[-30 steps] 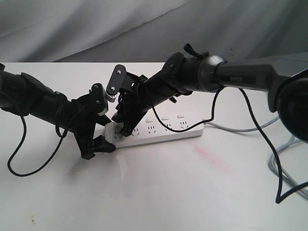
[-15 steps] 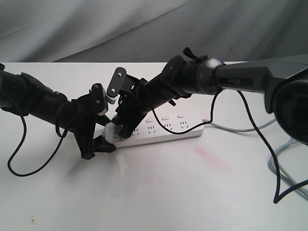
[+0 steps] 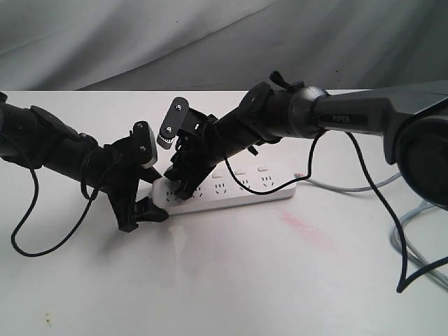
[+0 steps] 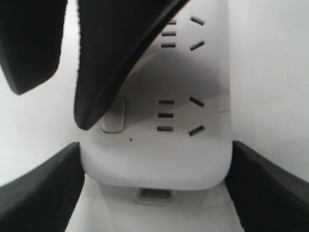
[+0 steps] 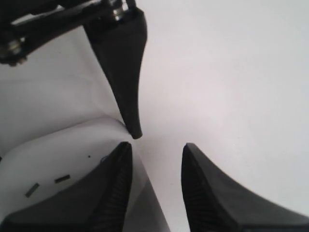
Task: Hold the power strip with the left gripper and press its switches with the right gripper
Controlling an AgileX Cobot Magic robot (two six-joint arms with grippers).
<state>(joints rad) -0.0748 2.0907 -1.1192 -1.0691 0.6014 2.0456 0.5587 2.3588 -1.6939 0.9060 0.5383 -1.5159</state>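
So, closest to us the white counter [image 3: 210, 294] was mostly bare, with a faint pink smear [image 3: 304, 227] on it just in front of the right half of the power strip [image 3: 241, 190]. A loose black cable loop [image 3: 28, 255] drooped from the left arm [image 3: 49, 147] toward the counter on the left side.

Next back, the power strip lay flat on the counter around the middle, long side running left to right, and its grey cord [image 3: 350, 187] left the right end. The left pincer [image 3: 159, 190] had the strip's left end clamped. In the left wrist view we saw its two black fingers [image 4: 43, 188] pressed against either long edge of the rounded end, so it was closed on the strip.

The right pincer [image 3: 175, 164] came down over that same end from the right. Its jaws stood apart with nothing between them, and the right wrist view showed the same gap. One finger [image 4: 111, 58] had its tip at the edge of the switch [image 4: 115, 121] nearest the clamped end, the first in the row of switches [image 3: 240, 171] along the strip's far edge. The other finger was lifted clear of the strip. We couldn't tell whether the rocker was actually pushed in.

Behind that, the right arm [image 3: 378, 112] carried white PIPER lettering [image 3: 341, 119], and a wrinkled grey cloth [image 3: 210, 42] closed off the back.
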